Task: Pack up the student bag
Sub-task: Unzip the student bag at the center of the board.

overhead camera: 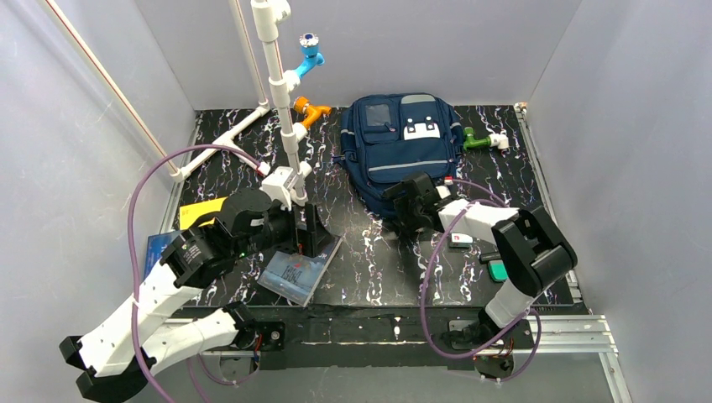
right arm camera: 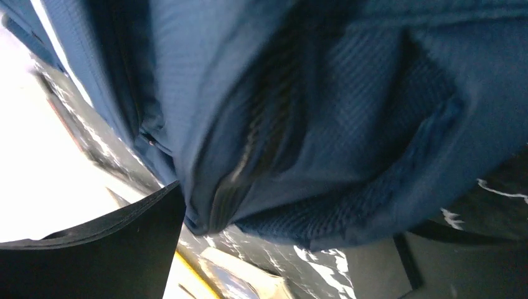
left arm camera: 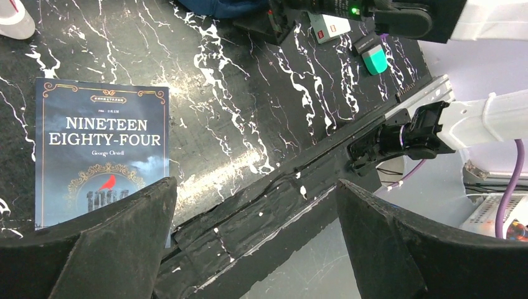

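Left end effector (left arm camera: 255, 187) stood spread over the book (left arm camera: 103, 143), lower left, partly covered. The bag (right arm camera: 324, 112) hid one finger of the right end effector (overhead camera: 406, 205), so its state was unclear.

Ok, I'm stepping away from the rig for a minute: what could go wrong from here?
The book lies flat near the table's front edge; the open left gripper could nudge it off instead of lifting it. The open right gripper faces loose folds of the student bag and might catch cloth and drag it.
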`<act>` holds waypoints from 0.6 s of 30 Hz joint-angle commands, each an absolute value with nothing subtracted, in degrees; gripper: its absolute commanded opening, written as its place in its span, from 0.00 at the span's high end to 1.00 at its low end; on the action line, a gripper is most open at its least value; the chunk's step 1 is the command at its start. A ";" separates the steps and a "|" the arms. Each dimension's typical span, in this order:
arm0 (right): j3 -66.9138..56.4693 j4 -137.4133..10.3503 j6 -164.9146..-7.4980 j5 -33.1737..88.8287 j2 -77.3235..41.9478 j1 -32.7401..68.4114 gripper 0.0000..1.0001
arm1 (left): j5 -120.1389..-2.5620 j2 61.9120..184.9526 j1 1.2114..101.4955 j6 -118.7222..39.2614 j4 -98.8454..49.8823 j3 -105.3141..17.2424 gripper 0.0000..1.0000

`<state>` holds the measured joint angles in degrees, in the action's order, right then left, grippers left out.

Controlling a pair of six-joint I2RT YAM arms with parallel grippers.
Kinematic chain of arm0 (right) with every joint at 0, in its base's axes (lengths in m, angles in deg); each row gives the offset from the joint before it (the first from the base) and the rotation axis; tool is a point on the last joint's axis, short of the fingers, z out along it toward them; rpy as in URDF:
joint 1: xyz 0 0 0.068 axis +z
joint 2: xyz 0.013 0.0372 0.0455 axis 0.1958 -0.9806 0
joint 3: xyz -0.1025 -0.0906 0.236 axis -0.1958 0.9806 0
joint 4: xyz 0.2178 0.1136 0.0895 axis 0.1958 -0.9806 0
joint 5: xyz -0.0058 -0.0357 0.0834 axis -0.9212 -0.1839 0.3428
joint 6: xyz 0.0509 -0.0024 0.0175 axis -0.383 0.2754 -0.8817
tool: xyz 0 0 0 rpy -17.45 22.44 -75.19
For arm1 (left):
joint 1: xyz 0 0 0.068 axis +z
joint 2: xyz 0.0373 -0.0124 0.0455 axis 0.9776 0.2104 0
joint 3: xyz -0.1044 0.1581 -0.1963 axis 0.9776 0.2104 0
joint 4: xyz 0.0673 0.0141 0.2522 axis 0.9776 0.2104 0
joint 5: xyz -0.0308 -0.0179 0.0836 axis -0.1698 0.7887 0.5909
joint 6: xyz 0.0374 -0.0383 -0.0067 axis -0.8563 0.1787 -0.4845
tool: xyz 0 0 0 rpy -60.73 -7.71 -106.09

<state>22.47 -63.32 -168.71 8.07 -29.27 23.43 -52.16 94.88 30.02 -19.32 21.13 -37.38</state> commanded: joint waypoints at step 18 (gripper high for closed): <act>12.19 -74.02 -141.74 17.17 -30.55 18.87 0.99 | -52.43 91.73 29.79 -14.52 11.14 -30.09 0.02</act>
